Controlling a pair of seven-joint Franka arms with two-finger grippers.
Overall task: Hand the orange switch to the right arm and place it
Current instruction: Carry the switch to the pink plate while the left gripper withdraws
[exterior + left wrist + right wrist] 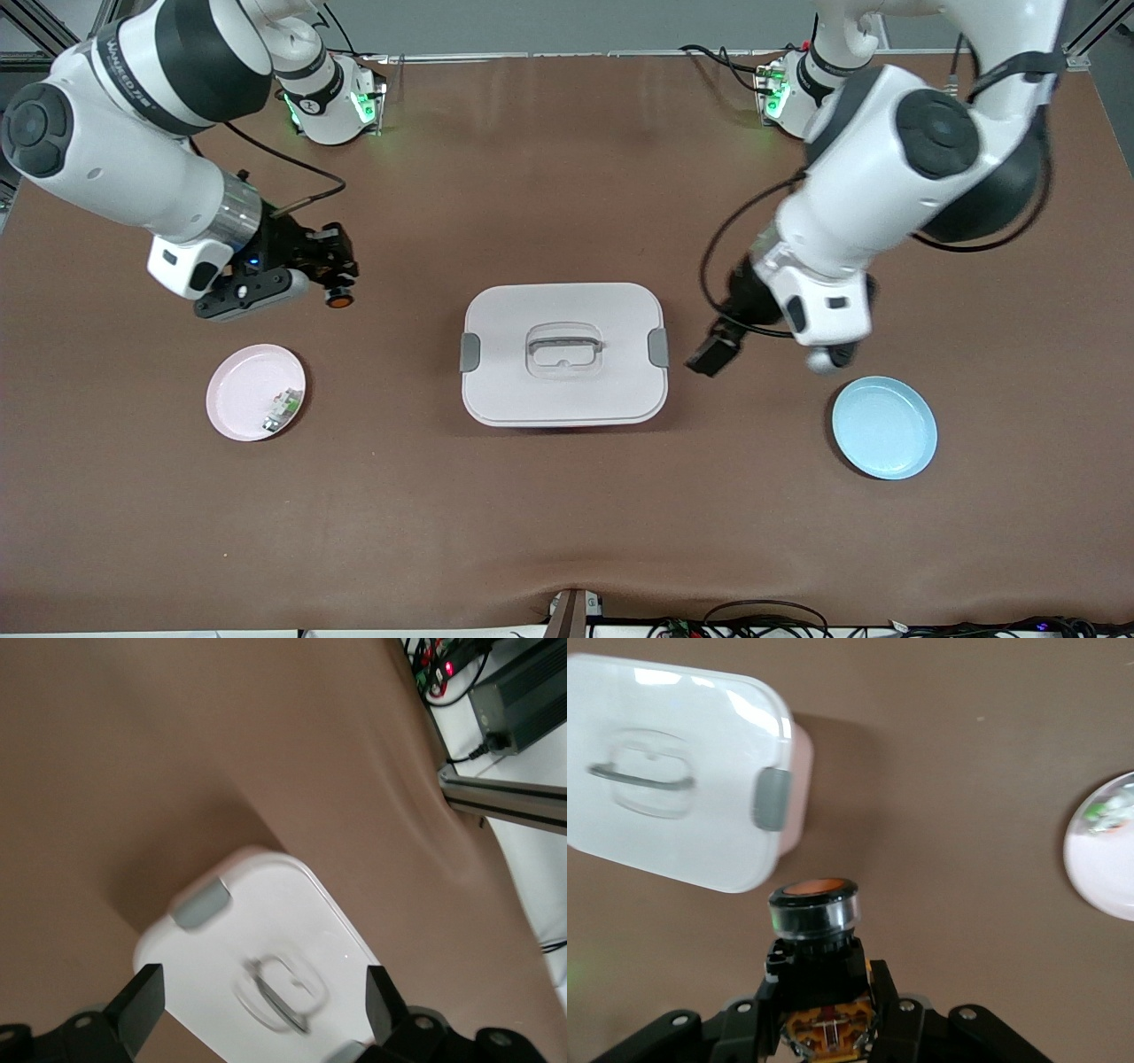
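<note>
1. First, look at the right arm's end of the table: your right gripper (332, 282) hangs over bare brown table (567, 532), with its fingers clamped on the orange switch (337, 299).
2. In the right wrist view the orange switch (814, 920) sits between the fingers by its black body, its round orange button end pointing out past the fingertips. So its long axis runs on along the fingers, away from the wrist.
3. Just nearer the front camera than that gripper lies the pink plate (232, 391), which already carries a small pale green-and-white part (281, 409) near its rim. If that plate is your target, which I cannot confirm, the switch is up in the air and a little off the plate's rim, so you would need to carry it toward the camera and then lower it.
4. Moving to the middle, the white lidded box (563, 353) sits shut, handle folded flat, untouched by either arm.
5. At the left arm's end, your left gripper (769, 347) is drawing quickly away from the box with its fingers spread wide and nothing in them, over the table between the box and the blue plate (899, 443).
6. By my reading, the handover looks complete; only the placing remains, and the right arm alone is near it.
</note>
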